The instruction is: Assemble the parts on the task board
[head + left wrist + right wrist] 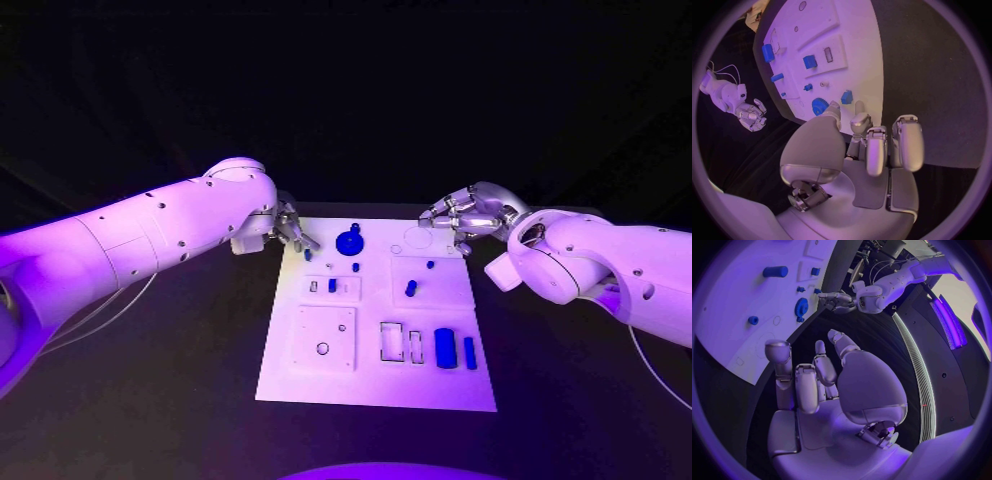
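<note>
Left hand [284, 228] is seen at the board's 10 o'clock corner, fingers apart, nothing held; in the left wrist view its fingertips [856, 106] hang just over the board edge beside a small blue block [846, 96]. Task board [289, 385] is laid flat mid-bench, a white matte rigid plate with raised square panels and shallow cut-out slots. Blue gear [349, 242] is found at the board's 12 o'clock end: a toothed disc with a knob above it, hard plastic by the look. Small blue pegs [332, 285] and [411, 288] are seated in the middle panels. Two blue bars, one thick [446, 346] and one thin [470, 352], are lying at about 4 o'clock, next to two empty outlined slots [392, 341]; both bars look smooth and round-edged. Right hand [459, 217] is held over the board's 1 o'clock corner, fingers loosely curled and apart, empty; the right wrist view shows nothing in the palm. Bench [144, 400] is black and non-reflective.

Step in hand is judged as an approach to a pick; neither hand is in contact with a part. For a good pick, the small block by the left fingertips should be pinched across its flat faces, not its corners, and lifted straight up so neighbouring pegs are not knocked. Smooth plastic is likely to slip, so a firm centred pinch is advised. The board looks unclamped; side pushes should be avoided, or it may slide on the bench.
</note>
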Available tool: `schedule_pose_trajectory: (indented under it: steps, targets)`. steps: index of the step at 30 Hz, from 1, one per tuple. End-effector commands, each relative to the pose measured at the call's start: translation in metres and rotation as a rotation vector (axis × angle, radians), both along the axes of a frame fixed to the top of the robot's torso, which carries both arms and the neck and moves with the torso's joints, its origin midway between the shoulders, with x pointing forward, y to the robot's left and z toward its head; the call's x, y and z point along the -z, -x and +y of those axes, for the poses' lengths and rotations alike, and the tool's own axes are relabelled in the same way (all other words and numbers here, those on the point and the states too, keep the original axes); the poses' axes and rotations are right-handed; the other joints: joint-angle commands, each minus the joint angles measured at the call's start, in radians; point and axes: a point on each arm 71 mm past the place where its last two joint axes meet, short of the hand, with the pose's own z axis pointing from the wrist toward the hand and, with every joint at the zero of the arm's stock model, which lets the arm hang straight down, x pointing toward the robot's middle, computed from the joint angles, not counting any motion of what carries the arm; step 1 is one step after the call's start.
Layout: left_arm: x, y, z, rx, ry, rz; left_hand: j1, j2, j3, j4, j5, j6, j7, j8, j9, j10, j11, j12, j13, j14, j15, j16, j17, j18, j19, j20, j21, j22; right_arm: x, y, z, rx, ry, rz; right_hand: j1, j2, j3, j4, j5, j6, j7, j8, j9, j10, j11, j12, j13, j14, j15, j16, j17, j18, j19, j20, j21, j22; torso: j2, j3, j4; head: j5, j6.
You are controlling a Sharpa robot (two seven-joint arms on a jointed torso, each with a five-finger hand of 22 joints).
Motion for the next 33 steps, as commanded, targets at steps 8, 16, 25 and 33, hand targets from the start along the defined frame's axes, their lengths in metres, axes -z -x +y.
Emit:
schedule_pose_trajectory:
  steps: [8, 16, 25, 33]
  targets:
    - [0.0025, 0.0032, -0.0053, 0.024, 0.004, 0.042, 0.018, 0.005, -0.007, 0.002, 0.002, 0.010, 0.000, 0.008, -0.002, 0.006, -0.001, 0.004, 0.000, 0.104, -0.006, 0.003, 0.263, -0.011, 0.009, 0.000, 0.006, 0.031, 0.0003, 0.0007, 0.0021, -0.020, 0.002, 0.000, -0.004, 0.004, -0.002, 0.006, 0.005, -0.009, 0.000, 0.006, 0.001, -0.003, -0.001, -0.003, 0.001, -0.002, 0.007, -0.005, 0.058, -0.008, -0.008, 0.000, 0.001, 0.001, 0.000, 0.0000, -0.0004, 0.000, 0.002]
    - [0.0025, 0.0035, -0.0070, 0.021, 0.018, 0.040, 0.034, 0.022, -0.004, 0.001, 0.002, 0.015, -0.002, 0.009, -0.004, 0.010, -0.003, 0.006, 0.000, 0.104, -0.008, 0.003, 0.263, -0.012, 0.011, -0.002, 0.008, 0.035, 0.0003, 0.0005, 0.0023, -0.021, 0.002, 0.000, -0.004, 0.004, -0.002, 0.006, 0.005, -0.009, 0.000, 0.006, 0.001, -0.003, -0.001, -0.003, 0.001, -0.002, 0.007, -0.005, 0.058, -0.008, -0.008, 0.000, 0.001, 0.001, 0.001, 0.0002, -0.0008, 0.000, 0.003]
    - [0.0022, 0.0026, -0.0060, 0.000, 0.044, 0.032, 0.103, 0.074, 0.036, -0.011, 0.003, 0.016, -0.006, 0.006, -0.010, 0.009, -0.008, 0.004, -0.004, 0.104, -0.011, 0.003, 0.263, -0.012, 0.010, -0.005, 0.009, 0.036, 0.0004, 0.0004, 0.0020, -0.020, 0.002, 0.000, -0.004, 0.004, -0.002, 0.006, 0.005, -0.009, 0.000, 0.006, 0.001, -0.003, -0.001, -0.003, 0.001, -0.002, 0.007, -0.005, 0.058, -0.008, -0.008, 0.000, 0.001, 0.001, 0.001, 0.0001, -0.0007, 0.000, 0.002]
    - [0.0028, 0.0032, -0.0064, -0.013, 0.083, 0.048, 0.230, 0.113, 0.139, -0.070, 0.004, 0.000, -0.014, -0.002, -0.017, 0.000, -0.016, -0.007, -0.013, 0.104, -0.020, 0.003, 0.263, -0.011, 0.010, -0.011, 0.008, 0.037, 0.0005, 0.0004, 0.0018, -0.021, 0.003, 0.001, -0.004, 0.004, -0.002, 0.006, 0.005, -0.009, 0.000, 0.006, 0.001, -0.003, -0.001, -0.003, 0.001, -0.002, 0.007, -0.005, 0.058, -0.008, -0.008, 0.000, 0.001, 0.001, 0.001, -0.0003, -0.0002, 0.000, 0.000]
